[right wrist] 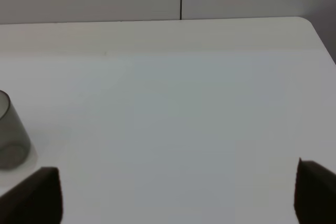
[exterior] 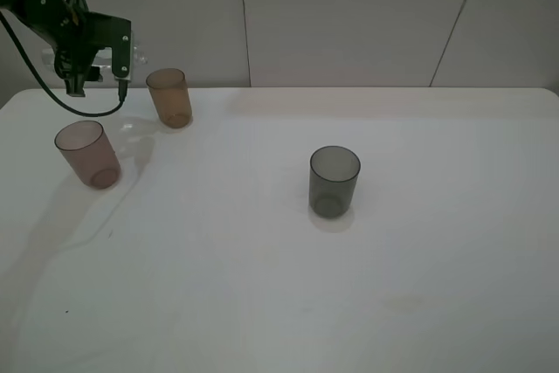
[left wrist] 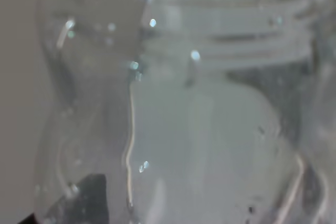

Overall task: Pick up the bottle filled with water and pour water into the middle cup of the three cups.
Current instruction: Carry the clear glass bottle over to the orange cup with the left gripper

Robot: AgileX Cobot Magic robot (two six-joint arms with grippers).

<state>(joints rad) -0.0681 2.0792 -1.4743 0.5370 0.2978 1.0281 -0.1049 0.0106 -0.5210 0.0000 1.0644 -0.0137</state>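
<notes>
My left gripper (exterior: 122,51) hangs above the table's far left corner, shut on the clear bottle (exterior: 138,48), which shows only faintly beside it. In the left wrist view the bottle (left wrist: 199,129) fills the frame, its threaded neck close to the lens. The amber-brown middle cup (exterior: 169,98) stands upright just right of and below the bottle. A pinkish-mauve cup (exterior: 87,154) stands nearer the front left, and a smoky grey cup (exterior: 334,181) stands near the table's centre. My right gripper (right wrist: 176,182) is open over bare table, with the grey cup (right wrist: 10,132) off to one side.
The white table (exterior: 393,286) runs wide to the right and front. A white panelled wall (exterior: 349,15) stands behind its far edge. A black cable (exterior: 79,111) loops down from the left arm near the pinkish cup.
</notes>
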